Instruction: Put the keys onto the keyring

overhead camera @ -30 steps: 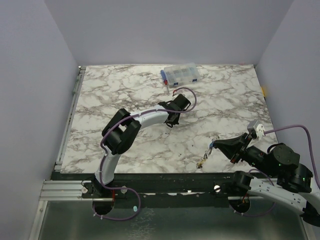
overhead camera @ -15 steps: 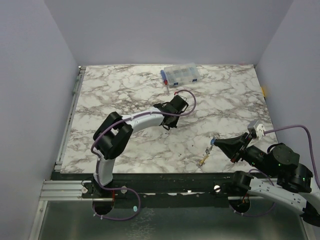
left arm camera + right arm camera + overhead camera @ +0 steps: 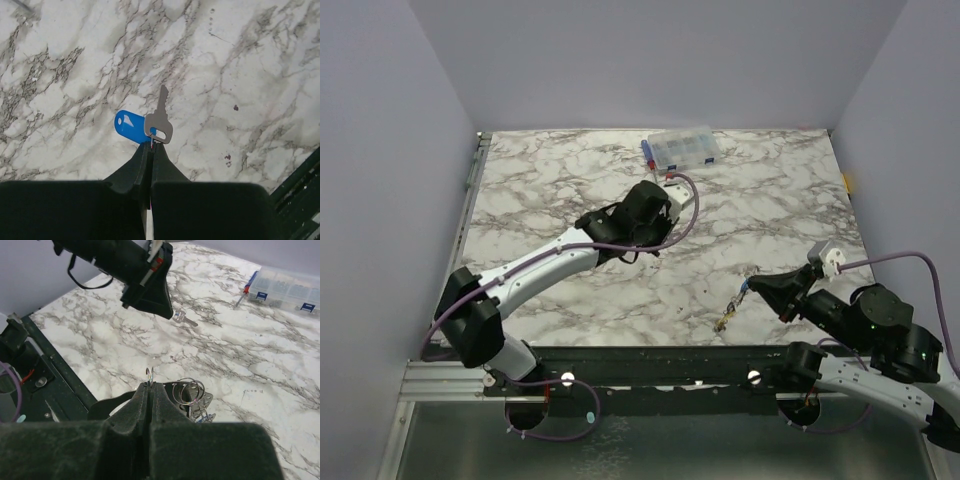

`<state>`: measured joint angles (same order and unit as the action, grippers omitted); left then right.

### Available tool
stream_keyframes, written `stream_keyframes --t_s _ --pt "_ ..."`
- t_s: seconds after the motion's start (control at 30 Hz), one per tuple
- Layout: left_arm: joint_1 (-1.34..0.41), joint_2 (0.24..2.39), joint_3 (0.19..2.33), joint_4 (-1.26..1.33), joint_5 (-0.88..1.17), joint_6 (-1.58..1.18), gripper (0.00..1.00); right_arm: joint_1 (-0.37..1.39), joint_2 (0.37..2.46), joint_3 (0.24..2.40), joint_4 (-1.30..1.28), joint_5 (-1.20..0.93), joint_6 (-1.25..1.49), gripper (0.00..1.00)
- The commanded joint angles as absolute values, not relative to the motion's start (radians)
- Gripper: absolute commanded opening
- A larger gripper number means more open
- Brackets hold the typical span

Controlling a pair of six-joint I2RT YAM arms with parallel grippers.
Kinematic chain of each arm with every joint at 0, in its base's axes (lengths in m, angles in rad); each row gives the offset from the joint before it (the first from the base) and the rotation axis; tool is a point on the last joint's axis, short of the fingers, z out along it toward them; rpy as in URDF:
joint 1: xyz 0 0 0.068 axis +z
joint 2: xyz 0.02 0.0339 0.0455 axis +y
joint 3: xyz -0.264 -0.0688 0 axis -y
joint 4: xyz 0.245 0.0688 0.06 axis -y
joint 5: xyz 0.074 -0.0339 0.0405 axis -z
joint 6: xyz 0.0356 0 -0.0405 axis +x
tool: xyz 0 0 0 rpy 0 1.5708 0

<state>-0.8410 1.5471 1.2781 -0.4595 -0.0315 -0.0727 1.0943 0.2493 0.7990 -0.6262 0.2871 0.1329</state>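
- The left arm's black fingers (image 3: 151, 150), pressed together, pinch the bow of a flat silver metal key (image 3: 159, 120). The key carries a glossy blue oval plastic tag (image 3: 131, 126). Its blade runs almost straight on from the fingertips, and in the left wrist view the tag fans out to the left of the bow.
- The right arm's black fingers (image 3: 150, 387), also shut tight, clamp a thin silver-grey wire keyring (image 3: 149, 373), which stands upright and edge-on. A tangle of further bright wire loops and small metal pieces (image 3: 192, 395) hangs just beside it on the right.
- Key and keyring are well apart. The key hangs over the middle of the grey-veined, white marble-look worktop (image 3: 550, 190), while the keyring sits close to the worktop's near right edge. That puts the key far and to the left of the keyring.
- The key clears the worktop.
- The next move appears to turn on bringing the slot in the key's bow up to the hard, springy wire of the keyring.
- A clear plastic compartment box (image 3: 682, 148) with blue latches sits at the far edge of the worktop.
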Motion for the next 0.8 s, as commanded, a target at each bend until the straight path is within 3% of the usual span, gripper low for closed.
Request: stream_keyframes --t_s 0.0,0.43,0.77 --pt "-0.895 1.421 1.221 -0.475 0.068 0.132 0.00 1.102 0.292 0.815 -0.551 0.251 0.066 0.01" --pt "-0.937 1.049 0.858 -0.192 0.240 0.577 0.00 1.101 0.530 0.826 -0.393 0.145 0.232 0.01" --pt "-0.938 0.946 0.728 -0.148 0.345 0.787 0.00 1.101 0.714 0.833 -0.310 0.112 0.403 0.00"
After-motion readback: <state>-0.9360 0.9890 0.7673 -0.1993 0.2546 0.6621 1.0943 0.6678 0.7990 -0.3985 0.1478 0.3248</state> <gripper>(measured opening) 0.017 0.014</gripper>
